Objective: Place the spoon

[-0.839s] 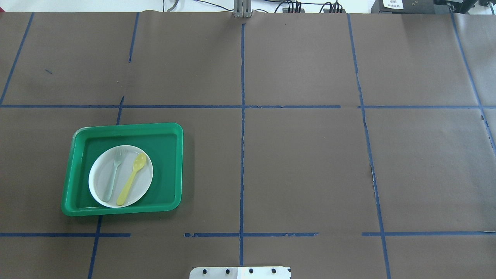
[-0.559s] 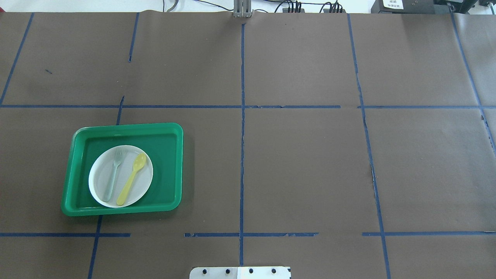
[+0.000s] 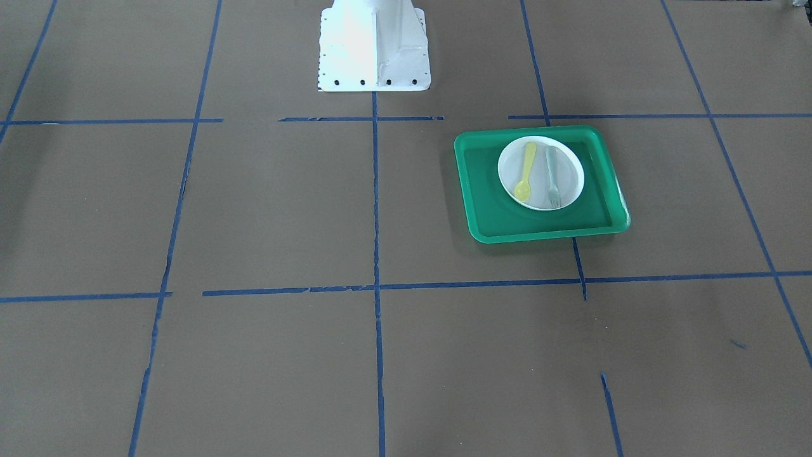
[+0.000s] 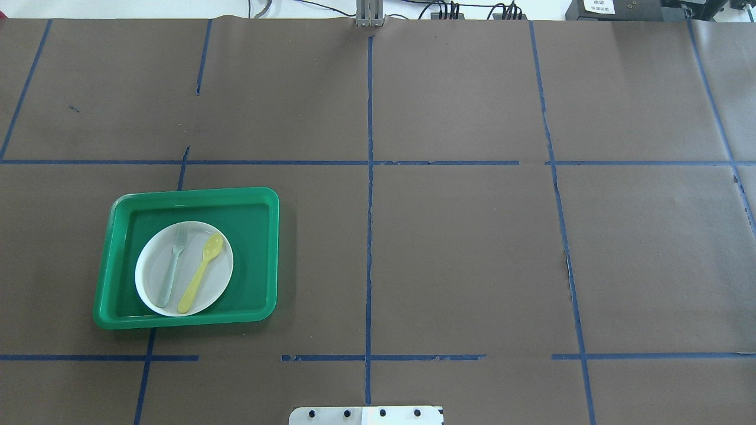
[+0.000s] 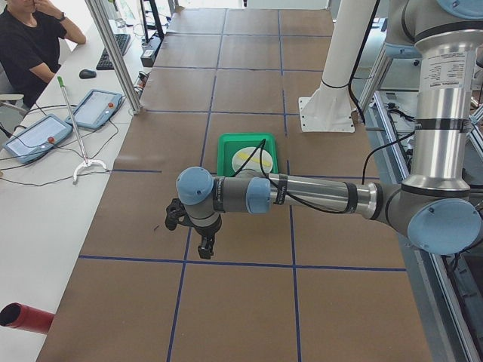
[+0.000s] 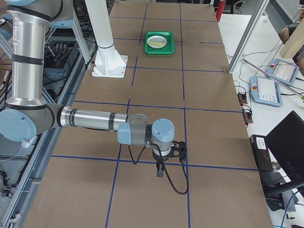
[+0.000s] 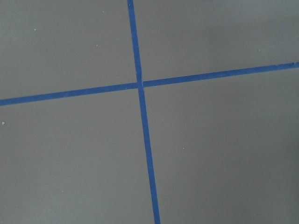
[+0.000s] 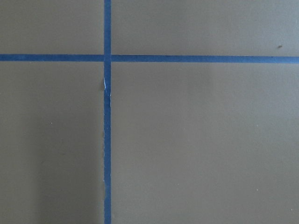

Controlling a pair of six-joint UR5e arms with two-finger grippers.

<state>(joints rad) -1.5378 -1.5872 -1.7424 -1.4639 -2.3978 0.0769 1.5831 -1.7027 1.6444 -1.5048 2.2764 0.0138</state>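
Surface: brown papered table (image 4: pixel 472 265).
Spoon: small yellow plastic spoon (image 4: pixel 201 274), rested on round white plate (image 4: pixel 149 265), judged placed.
Jaws: left gripper (image 5: pixel 204 249), right gripper (image 6: pixel 160 172), width cannot be told.

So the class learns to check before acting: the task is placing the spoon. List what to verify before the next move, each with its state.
1. The spoon lies on the plate, ungripped: ok.
2. The fork lies apart from the spoon: ok.
3. The plate sits inside the tray: ok.
4. The left gripper is open: cannot tell.
5. The right gripper is far from the tray: ok.
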